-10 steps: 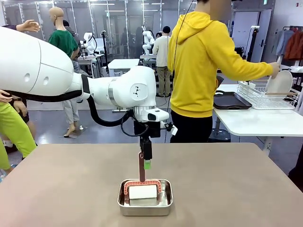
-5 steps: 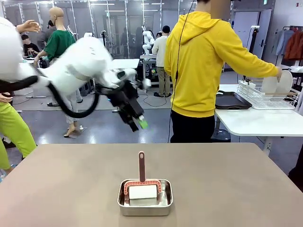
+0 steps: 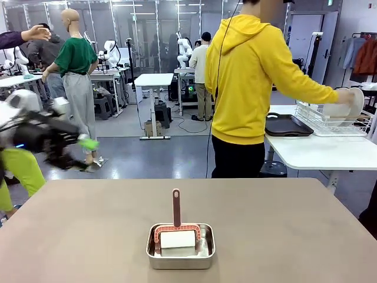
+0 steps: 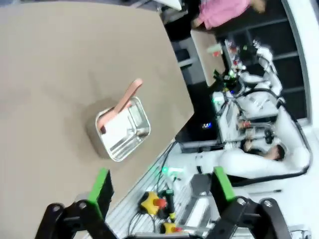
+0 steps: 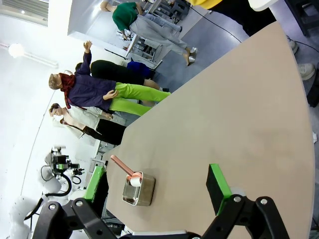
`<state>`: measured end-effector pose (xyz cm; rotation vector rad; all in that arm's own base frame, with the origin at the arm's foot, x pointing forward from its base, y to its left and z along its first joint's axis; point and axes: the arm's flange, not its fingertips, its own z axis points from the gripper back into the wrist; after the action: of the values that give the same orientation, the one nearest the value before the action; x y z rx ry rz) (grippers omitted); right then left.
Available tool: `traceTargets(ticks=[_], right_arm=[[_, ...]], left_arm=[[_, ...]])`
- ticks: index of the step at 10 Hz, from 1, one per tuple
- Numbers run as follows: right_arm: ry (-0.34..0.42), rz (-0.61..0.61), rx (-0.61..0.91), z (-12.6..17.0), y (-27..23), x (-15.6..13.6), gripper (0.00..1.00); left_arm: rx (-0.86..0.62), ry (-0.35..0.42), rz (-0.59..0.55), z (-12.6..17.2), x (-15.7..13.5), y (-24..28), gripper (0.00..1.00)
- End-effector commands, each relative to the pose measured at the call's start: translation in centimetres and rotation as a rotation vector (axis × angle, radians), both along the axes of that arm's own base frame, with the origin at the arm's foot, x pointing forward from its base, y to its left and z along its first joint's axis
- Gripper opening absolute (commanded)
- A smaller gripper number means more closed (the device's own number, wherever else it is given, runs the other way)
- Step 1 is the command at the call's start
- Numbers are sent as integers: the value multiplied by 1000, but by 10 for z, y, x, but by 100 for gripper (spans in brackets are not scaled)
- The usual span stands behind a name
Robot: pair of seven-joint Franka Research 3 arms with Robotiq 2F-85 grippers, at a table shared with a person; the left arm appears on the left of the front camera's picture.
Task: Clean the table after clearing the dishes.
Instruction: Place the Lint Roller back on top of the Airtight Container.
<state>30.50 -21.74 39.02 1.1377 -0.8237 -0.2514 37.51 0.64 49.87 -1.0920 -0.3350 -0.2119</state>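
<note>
Withdrawn leftward, left pincer (image 3: 88,143) gapes wide, empty; table (image 3: 283,230) matte taupe-brown.

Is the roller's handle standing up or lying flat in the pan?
Standing up: the roller rests in the steel pan, its handle rising above the rim.

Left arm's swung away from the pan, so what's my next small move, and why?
Probably keep drawing the open left end effector away from the pink upright handle of the roller standing in the small square steel pan. The taupe-brown table is already cleared of dishes, and the cleaning tool sits ungripped.
</note>
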Motion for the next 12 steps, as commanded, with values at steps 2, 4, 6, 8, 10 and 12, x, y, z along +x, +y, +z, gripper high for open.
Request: traceTargets(ticks=[2,4,6,8,10,12], right_arm=[[0,10,-4,2,1,-2,100],[0,10,-4,2,1,-2,100],[0,10,-4,2,1,-2,100],[0,10,-4,2,1,-2,100],[0,10,-4,2,1,-2,100],[0,10,-4,2,1,-2,100]], left_arm=[[-151,40,203,-5,-50,92,100],[-186,81,322,-25,-94,132,100],[-172,144,426,-48,-117,151,100],[-146,92,457,-53,-101,148,100],[-171,135,435,-45,-108,175,100],[-171,135,435,-45,-108,175,100]])
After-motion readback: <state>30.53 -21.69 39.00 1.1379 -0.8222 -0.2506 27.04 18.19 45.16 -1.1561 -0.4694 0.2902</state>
